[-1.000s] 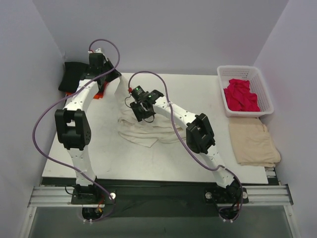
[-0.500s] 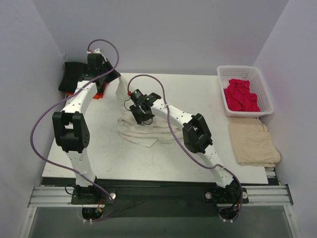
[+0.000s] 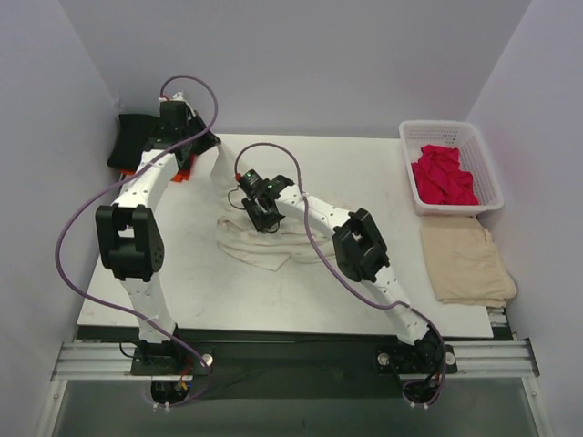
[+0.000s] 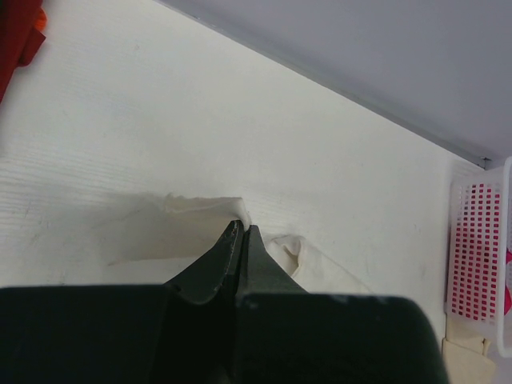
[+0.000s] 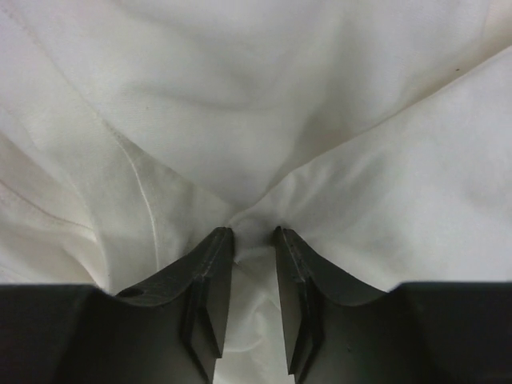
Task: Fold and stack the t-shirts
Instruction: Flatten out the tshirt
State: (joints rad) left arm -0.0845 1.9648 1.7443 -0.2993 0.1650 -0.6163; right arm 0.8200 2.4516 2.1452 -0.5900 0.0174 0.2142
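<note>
The left pincer [image 4: 242, 228] is clenched and the right pincer [image 5: 254, 233] is closing on the large cream-white cloth t-shirt [image 3: 250, 248]. Spreading is judged in hand; flattening is needed next

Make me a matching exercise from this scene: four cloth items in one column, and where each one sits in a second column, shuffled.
Column one:
1. cream-white t-shirt
2. crimson t-shirt
3. tan folded cloth
4. black t-shirt

Column two:
A. at the far left corner, beside the left arm
B. inside the white basket
C. mid-table, with one edge pinched and lifted by the left gripper
D. flat on the table, right in front of the basket on the arms' side

Pairs: 1-C, 2-B, 3-D, 4-A.
</note>
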